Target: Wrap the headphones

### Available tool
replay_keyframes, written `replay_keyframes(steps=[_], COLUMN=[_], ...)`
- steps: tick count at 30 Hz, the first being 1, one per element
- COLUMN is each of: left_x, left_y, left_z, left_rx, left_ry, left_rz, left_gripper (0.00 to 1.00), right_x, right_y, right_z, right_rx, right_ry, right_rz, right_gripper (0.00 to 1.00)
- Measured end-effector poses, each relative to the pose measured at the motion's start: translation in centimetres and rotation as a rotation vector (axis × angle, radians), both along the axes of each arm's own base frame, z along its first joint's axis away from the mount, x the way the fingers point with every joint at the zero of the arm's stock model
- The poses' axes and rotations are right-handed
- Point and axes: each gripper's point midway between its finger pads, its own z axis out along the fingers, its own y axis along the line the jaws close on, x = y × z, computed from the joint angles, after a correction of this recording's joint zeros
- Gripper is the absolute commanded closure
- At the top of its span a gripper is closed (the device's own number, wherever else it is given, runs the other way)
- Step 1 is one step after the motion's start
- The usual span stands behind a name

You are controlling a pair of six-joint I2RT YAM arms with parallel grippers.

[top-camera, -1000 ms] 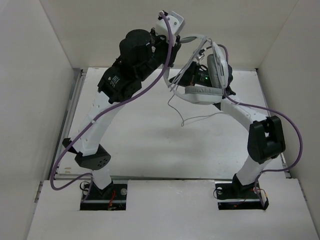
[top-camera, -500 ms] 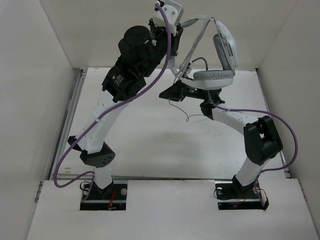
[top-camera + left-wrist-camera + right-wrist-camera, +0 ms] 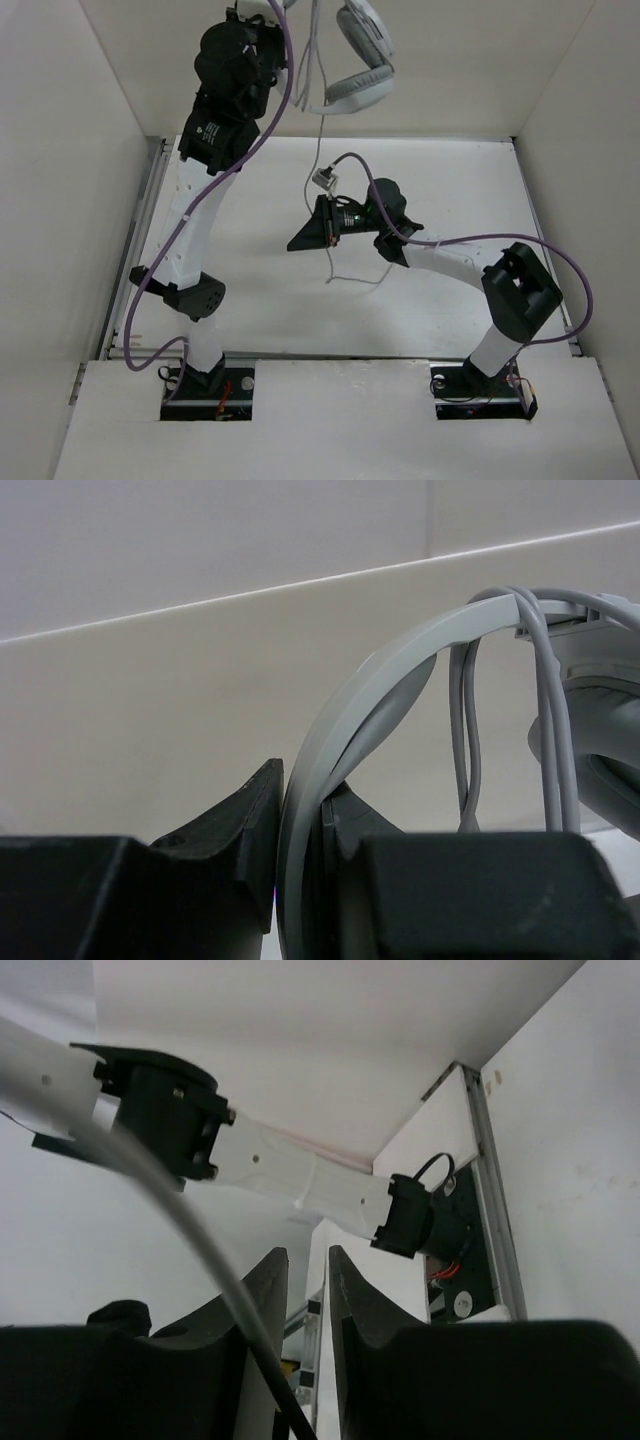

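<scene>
Left fingers (image 3: pixel 232 820) clamp the headband (image 3: pixel 400 665), headphones (image 3: pixel 362 88) held high at the back. Right fingers (image 3: pixel 358 1300) are nearly together at the cable (image 3: pixel 319 145), which hangs vertically from the earcups straight down to them. Next loop likely needs upward carry.

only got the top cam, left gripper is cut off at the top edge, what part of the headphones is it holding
observer: In the left wrist view the left gripper is shut on the thin grey headband of the headphones.
operator: any cable over the band yet
observer: Yes, several strands of cable hang over the headband's top, beside an earcup.
operator: is right pinching the cable
observer: Not yet. In the right wrist view the cable crosses in front of one finger of the right gripper, jaws nearly closed.
</scene>
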Motion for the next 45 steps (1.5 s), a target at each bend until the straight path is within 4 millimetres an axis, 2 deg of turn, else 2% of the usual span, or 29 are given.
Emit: replay_keyframes(steps=[2, 6, 10, 17, 22, 25, 29, 33, 36, 40, 45], left_x=[0.8, 1.9, 2.5, 2.8, 3.1, 3.4, 4.0, 4.7, 5.3, 6.4, 8.9], left_y=[2.1, 5.8, 7.9, 6.8, 6.6, 6.6, 6.3, 5.0, 3.9, 2.9, 3.9], left_z=[0.3, 0.4, 0.2, -0.7, -0.9, -1.2, -1.8, -3.0, -4.4, -7.2, -13.2], left_rx=[-0.009, -0.027, -0.048, -0.055, -0.056, -0.054, -0.053, -0.04, -0.023, 0.014, 0.08], left_ry=[-0.007, -0.013, -0.006, 0.017, 0.021, 0.026, 0.034, 0.056, 0.083, 0.138, 0.25], left_rz=[0.054, 0.155, 0.218, 0.198, 0.195, 0.2, 0.204, 0.191, 0.176, 0.168, 0.207], left_gripper=[1.0, 1.0, 1.0, 1.0, 1.0, 1.0, 1.0, 1.0, 1.0, 1.0, 1.0], right_x=[-0.8, -1.2, -1.2, -1.8, -1.3, -1.2, -2.0, -3.1, -3.7, -4.1, -2.7], right_y=[0.4, 1.1, 1.9, 2.6, 2.5, 2.7, 3.5, 3.9, 4.1, 3.5, 2.3], right_z=[-0.4, -1.5, -0.9, -0.9, -1.6, -0.6, 1.0, 0.1, -1.4, -2.9, -2.6], right_rx=[-0.023, -0.094, -0.135, -0.184, -0.259, -0.307, -0.329, -0.389, -0.443, -0.515, -0.582], right_ry=[-0.018, -0.065, -0.161, -0.272, -0.358, -0.48, -0.644, -0.732, -0.769, -0.818, -0.932], right_rz=[0.023, 0.04, 0.039, 0.055, 0.037, 0.024, 0.028, 0.062, 0.098, 0.127, 0.112], right_gripper=[0.76, 0.81, 0.91, 1.0, 0.99, 0.98, 0.96, 0.96, 0.96, 0.95, 0.95])
